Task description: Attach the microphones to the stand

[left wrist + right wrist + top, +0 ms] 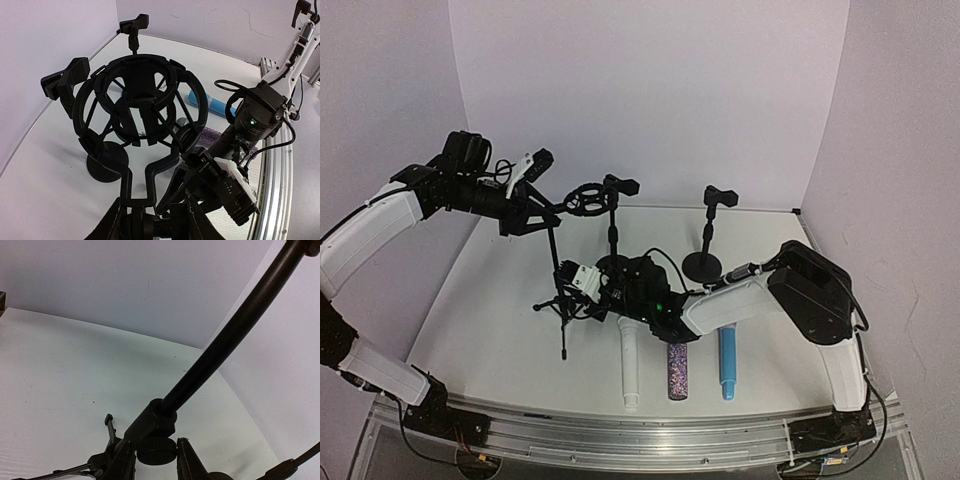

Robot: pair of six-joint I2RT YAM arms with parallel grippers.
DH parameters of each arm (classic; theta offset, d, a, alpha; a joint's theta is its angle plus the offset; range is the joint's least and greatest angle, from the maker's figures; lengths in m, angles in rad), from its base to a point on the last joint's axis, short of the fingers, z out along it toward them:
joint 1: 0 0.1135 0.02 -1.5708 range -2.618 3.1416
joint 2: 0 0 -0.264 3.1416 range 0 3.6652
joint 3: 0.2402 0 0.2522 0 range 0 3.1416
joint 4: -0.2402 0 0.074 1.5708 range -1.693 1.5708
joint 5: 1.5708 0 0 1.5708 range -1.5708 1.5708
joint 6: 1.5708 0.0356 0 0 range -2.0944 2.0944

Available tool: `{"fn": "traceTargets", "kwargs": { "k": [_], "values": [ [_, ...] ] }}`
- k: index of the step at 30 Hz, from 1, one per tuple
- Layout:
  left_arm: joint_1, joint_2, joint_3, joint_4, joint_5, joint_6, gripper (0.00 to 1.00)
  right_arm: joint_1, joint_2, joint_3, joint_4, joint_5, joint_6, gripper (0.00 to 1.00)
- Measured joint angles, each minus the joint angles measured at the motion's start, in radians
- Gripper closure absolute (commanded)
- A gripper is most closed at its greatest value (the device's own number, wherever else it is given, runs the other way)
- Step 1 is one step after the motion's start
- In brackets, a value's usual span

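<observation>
The tripod stand (559, 275) is braced for loading, its base hub (150, 422) clamped by the right hand (156, 445) and its shock mount (139, 92) gripped by the left hand (152, 225).

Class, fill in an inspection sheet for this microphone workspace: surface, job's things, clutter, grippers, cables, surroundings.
Surface: white table, a few small dark marks seen.
Job's things: white microphone, purple microphone and blue microphone lie side by side at the near edge, none mounted. Tripod stand carries the shock mount. Centre clip stand and right-hand clip stand are upright.
Clutter: nothing seen.
Grippers: left gripper fingers closed on the shock mount's neck; right gripper fingers closed on the tripod stand's collar.
Cables: black cable loops over the right arm.
Surroundings: plain walls; metal rail in front.
</observation>
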Motion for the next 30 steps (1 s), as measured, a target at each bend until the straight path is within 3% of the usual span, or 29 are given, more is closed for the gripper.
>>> {"fn": "traceTargets", "kwargs": {
  "k": [2, 6, 11, 14, 19, 26, 30],
  "values": [
    [0.000, 0.000, 0.000, 0.001, 0.000, 0.000, 1.00, 0.001, 0.003, 0.003, 0.000, 0.002, 0.000, 0.78],
    [0.000, 0.000, 0.000, 0.002, 0.001, 0.000, 1.00, 0.004, 0.003, 0.004, 0.001, 0.007, 0.004, 0.98],
    [0.000, 0.000, 0.000, 0.005, 0.000, 0.001, 1.00, 0.007, 0.003, 0.005, 0.000, 0.022, 0.026, 1.00],
    [0.000, 0.000, 0.000, 0.005, 0.000, 0.002, 1.00, 0.011, 0.003, 0.005, -0.003, 0.036, 0.136, 1.00],
    [-0.001, 0.000, -0.003, 0.004, 0.000, 0.012, 1.00, 0.007, 0.003, 0.005, -0.011, 0.001, 0.533, 1.00],
    [-0.001, 0.000, -0.006, 0.017, -0.006, 0.027, 1.00, -0.039, 0.003, 0.009, -0.012, -0.114, 1.291, 1.00],
    [-0.001, 0.000, -0.009, 0.045, -0.010, 0.027, 1.00, -0.053, 0.006, 0.029, -0.020, -0.138, 1.641, 1.00]
  ]
}}
